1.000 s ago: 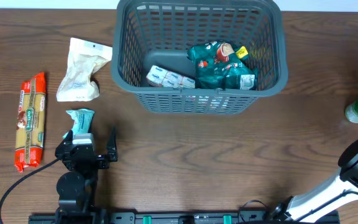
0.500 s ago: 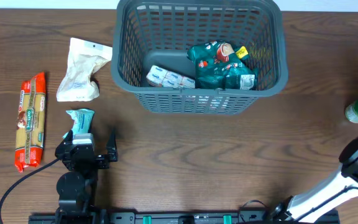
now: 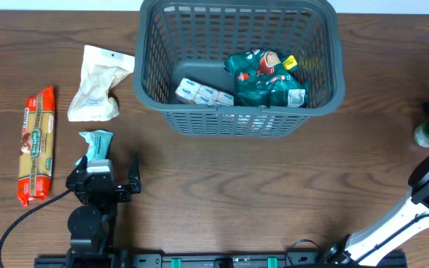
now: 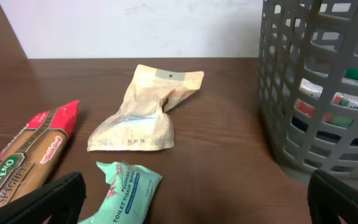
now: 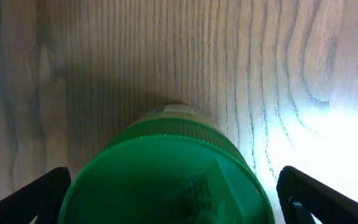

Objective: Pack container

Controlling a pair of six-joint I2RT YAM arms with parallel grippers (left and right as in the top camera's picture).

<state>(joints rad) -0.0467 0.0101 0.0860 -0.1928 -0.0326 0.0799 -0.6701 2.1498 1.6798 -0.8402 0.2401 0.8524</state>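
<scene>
Overhead view of a wooden table (image 3: 274, 193); the left pincer (image 3: 107, 170), jaws spread wide and holding nothing, has a mint tissue packet (image 4: 126, 193) just ahead, a beige pouch (image 4: 148, 112) beyond it, a spaghetti packet (image 4: 23, 155) to its left; the container (image 3: 229, 119) stands ahead to its right, food packets (image 3: 263, 78) inside; the right pincer (image 5: 174, 193), well right of the container, is spread around a green bottle cap (image 5: 160, 168); contact unclear.

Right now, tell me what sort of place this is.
Likely a robot packing test bench, not a home kitchen: a wood-grain table, a grey basket holding food packets, a spaghetti pack lying outside it.
</scene>
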